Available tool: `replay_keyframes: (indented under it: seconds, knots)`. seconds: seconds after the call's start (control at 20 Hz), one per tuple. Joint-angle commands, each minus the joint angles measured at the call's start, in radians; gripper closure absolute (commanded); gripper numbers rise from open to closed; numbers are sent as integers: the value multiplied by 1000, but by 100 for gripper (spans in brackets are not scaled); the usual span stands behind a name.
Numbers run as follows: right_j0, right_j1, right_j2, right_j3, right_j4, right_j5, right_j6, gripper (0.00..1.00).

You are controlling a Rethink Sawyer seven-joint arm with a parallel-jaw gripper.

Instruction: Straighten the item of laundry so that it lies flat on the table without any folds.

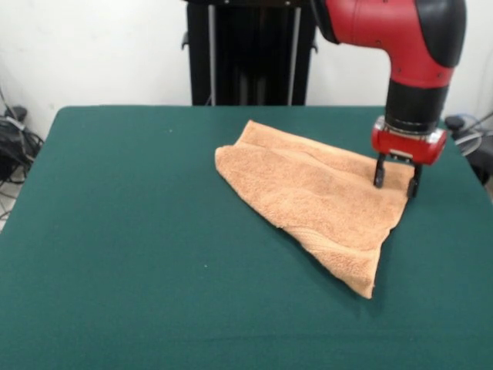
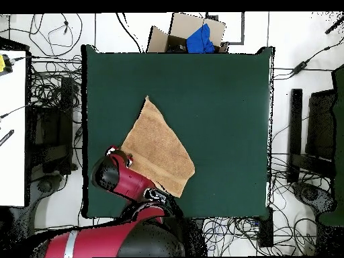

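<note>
The item of laundry is an orange-tan terry towel, folded over into a rough triangle on the right half of the green table. One point of it reaches toward the table's front edge. In the overhead view the towel lies left of centre, with its lower left part hidden under the arm. My gripper stands at the towel's right corner with its two dark fingers apart and touching down at the cloth's edge. From overhead the gripper is mostly hidden by the red wrist.
The red and black arm comes in over the table's edge. A cardboard box with a blue thing sits beyond the table's far edge in the overhead view. Cables lie on the floor around the table.
</note>
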State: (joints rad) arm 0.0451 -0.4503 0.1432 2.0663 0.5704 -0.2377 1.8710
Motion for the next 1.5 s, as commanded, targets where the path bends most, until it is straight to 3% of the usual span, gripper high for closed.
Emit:
replay_keyframes:
  seconds: [0.05, 1.0, 1.5]
  knots:
    - [-23, 32, 79, -46, -7, -16, 268, 0]
    - [-68, 11, 147, -15, -68, -50, 316, 0]
    - [-64, 23, 129, -25, -61, -54, 306, 0]
